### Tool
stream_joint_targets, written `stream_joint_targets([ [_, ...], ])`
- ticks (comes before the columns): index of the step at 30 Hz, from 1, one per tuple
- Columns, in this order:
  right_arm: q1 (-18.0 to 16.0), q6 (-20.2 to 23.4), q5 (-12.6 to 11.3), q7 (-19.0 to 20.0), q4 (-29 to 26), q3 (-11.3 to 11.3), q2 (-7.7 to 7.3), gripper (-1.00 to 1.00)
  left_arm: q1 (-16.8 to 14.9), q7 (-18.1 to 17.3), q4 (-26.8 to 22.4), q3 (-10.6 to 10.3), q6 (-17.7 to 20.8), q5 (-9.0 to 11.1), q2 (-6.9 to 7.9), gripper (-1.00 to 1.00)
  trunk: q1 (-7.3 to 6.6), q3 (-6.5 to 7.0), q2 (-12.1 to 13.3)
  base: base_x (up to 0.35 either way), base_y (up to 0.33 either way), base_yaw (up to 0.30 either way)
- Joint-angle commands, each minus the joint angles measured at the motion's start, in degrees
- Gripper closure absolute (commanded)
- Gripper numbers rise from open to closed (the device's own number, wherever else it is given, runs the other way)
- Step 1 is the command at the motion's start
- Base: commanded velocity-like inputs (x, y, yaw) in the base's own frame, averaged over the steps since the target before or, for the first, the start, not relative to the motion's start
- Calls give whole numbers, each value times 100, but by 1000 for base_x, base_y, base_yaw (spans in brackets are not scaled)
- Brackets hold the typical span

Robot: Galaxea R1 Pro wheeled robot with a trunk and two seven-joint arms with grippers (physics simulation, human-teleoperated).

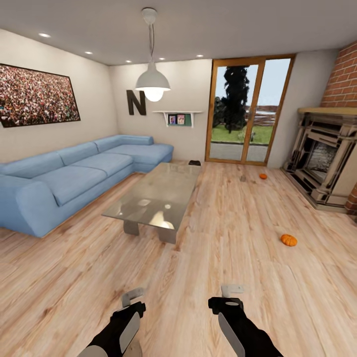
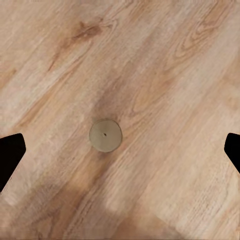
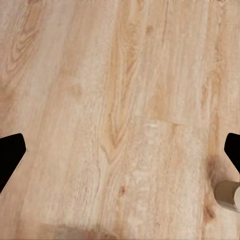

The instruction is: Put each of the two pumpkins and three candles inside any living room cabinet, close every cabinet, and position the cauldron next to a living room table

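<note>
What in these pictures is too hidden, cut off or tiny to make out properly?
- Small grey object near the far pumpkin, head view: too small to identify.
- Dark item on the floor beyond the table, head view: too small to name.
- Pale cylinder, right wrist view: cut off by the picture's edge.
- Fireplace, head view: cut off by the picture's edge.
- Shelf pictures: too small and blurred to read.

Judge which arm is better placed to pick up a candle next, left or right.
Probably the left. In its wrist view a candle lies on the floor midway between the open left gripper fingers. The right gripper, also open, has a candle off to one side.
</note>
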Motion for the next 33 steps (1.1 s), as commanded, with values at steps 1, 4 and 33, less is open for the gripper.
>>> stream_joint_targets([
  [1,-4,16,-52,-53,-9,24,-4,-100,-1,25,-12,-6,31,21,0,-100,2,-9,-3,186,237,11],
  [4,-4,13,-48,-53,-9,24,-2,-100,-1,25,-12,-7,31,21,0,-100,2,-14,-3,170,267,6],
  [33,-4,6,-48,-53,-9,-181,-21,-100,-1,-208,-12,-173,34,-12,-16,-100,2,74,-3,80,255,-203],
])
